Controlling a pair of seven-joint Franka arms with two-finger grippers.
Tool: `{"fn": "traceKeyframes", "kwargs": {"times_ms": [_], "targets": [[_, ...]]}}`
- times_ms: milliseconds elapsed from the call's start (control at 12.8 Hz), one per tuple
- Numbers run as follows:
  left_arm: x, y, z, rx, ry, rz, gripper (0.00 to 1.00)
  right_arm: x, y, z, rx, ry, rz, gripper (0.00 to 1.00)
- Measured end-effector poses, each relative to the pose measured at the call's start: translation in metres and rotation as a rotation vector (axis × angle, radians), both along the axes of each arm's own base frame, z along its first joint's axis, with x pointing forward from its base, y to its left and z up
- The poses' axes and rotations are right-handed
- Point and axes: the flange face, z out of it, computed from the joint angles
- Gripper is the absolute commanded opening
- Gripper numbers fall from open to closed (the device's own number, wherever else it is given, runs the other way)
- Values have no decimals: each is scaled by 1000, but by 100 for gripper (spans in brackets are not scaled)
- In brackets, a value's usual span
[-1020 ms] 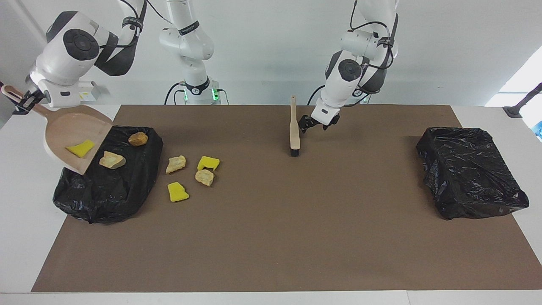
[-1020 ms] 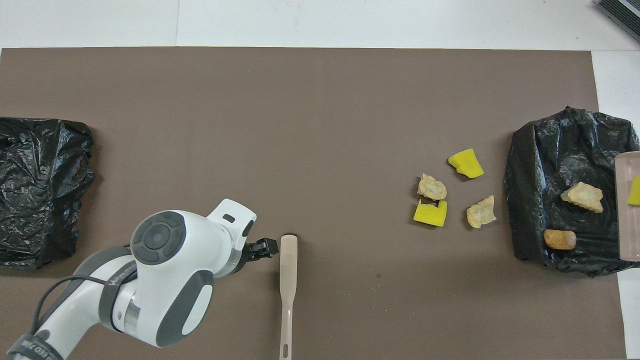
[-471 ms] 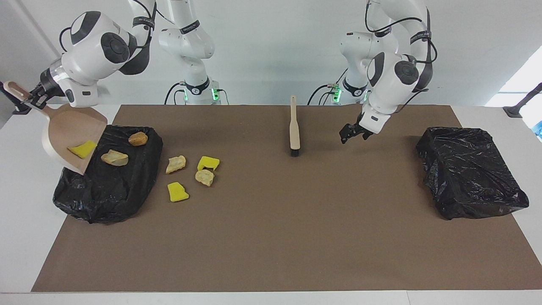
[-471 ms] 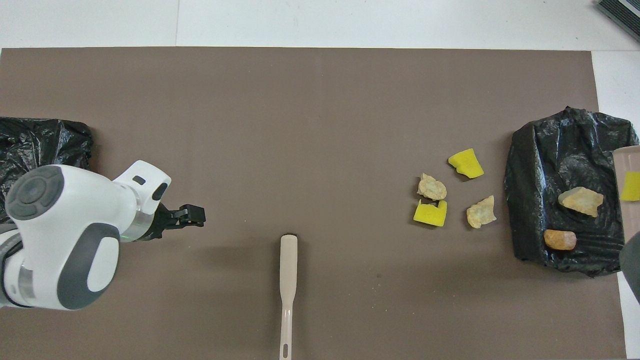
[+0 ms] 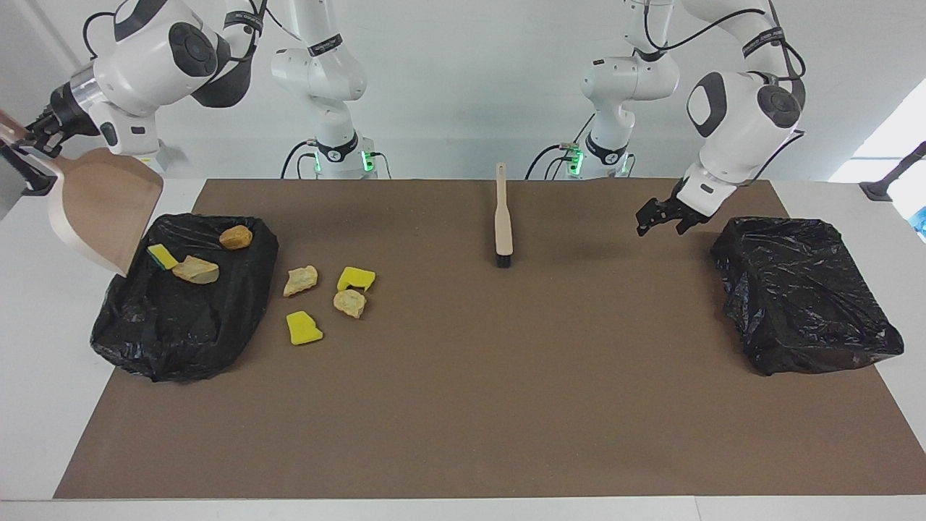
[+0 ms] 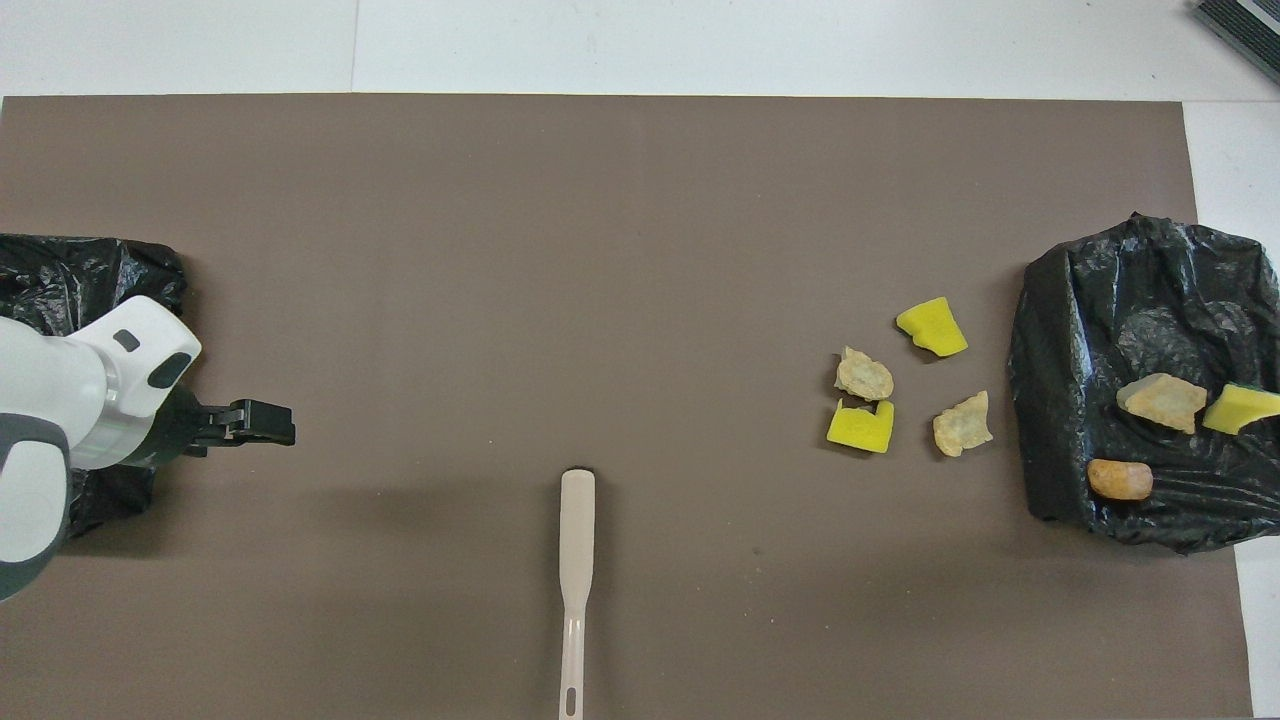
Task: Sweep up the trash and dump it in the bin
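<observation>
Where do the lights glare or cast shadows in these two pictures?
Facing view: shiny highlights speckle the black bag at the left arm's end, a soft shadow lies on the brown mat beneath the left gripper, and a bright window washes out the corner. Overhead view: even light, with a faint shadow beside the brush.

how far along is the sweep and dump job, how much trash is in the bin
Done: three scraps lie on the bin bag at the right arm's end. In hand: the right gripper holds the emptied dustpan over it; the left gripper hangs open. Left: four scraps on the mat; the brush lies unheld.
</observation>
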Motion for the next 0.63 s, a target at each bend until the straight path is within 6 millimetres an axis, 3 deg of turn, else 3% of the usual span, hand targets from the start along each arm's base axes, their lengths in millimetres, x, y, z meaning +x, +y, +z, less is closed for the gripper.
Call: {"fn": "traceKeyframes", "kwargs": {"times_ms": [235, 627], "targets": [[7, 16, 24, -3, -29, -34, 100, -4, 1, -10, 117, -14, -45, 0], [18, 13, 70, -6, -76, -52, 100, -4, 26, -29, 421, -69, -122, 0]]}}
